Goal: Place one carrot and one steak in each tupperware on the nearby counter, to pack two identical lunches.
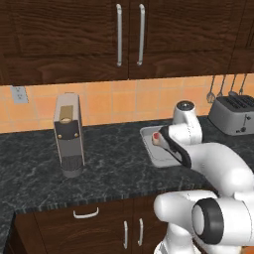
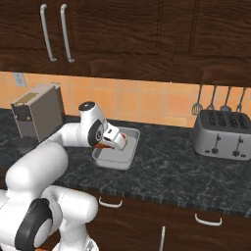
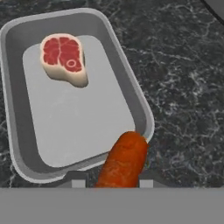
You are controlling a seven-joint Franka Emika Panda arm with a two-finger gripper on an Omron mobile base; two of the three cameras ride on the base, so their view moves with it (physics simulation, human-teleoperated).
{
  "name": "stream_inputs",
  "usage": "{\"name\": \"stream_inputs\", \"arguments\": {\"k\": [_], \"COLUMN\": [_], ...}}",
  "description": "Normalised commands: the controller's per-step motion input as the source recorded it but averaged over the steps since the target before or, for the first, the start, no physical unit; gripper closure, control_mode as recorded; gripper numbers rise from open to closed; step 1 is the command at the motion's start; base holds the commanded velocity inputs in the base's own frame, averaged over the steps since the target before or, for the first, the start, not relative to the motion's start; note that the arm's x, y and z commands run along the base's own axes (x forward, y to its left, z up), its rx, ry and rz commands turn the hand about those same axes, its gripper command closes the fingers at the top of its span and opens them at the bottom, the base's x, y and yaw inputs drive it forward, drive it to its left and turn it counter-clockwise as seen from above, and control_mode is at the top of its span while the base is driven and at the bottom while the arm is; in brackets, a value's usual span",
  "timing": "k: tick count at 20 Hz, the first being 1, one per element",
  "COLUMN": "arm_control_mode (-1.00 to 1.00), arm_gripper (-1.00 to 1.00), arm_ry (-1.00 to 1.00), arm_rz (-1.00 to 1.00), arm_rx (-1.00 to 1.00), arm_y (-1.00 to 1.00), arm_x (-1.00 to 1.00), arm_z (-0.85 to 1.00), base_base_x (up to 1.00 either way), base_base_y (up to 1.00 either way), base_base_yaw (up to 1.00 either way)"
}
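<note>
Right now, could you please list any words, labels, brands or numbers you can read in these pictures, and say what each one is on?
There are none to read.
Coffee machine: a tan panel and dark front, no lettering visible.
Toaster: plain silver, only dark knobs, no brand.
Tupperware, steak and carrot: no markings.
Wall outlet: no text.

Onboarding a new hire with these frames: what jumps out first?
The red raw steak lying alone in the grey tupperware on the black counter draws the eye first. Next, the orange carrot gripped in the pincer, poised over the tray's near rim. Further right along the counter stands a silver toaster against the orange tile wall.
</note>
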Motion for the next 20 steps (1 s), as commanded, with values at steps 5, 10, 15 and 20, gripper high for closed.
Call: {"name": "stream_inputs", "arguments": {"k": [5,10,15,20], "arm_control_mode": [-1.0,-1.0,-1.0,-1.0], "arm_gripper": [1.0,1.0,1.0,-1.0], "arm_ry": [0.0,0.0,0.0,0.0], "arm_rz": [-0.07,-0.08,-0.1,-0.12], "arm_rx": [0.0,0.0,0.0,0.0], "arm_y": [0.0,0.0,-0.05,-0.15], "arm_x": [0.52,0.54,0.5,0.45], "arm_z": [-0.66,-0.56,-0.44,-0.3], "base_base_x": [0.0,0.0,0.0,0.0], "base_base_y": [0.0,0.0,0.0,0.0], "base_base_yaw": [0.0,0.0,0.0,0.0]}}
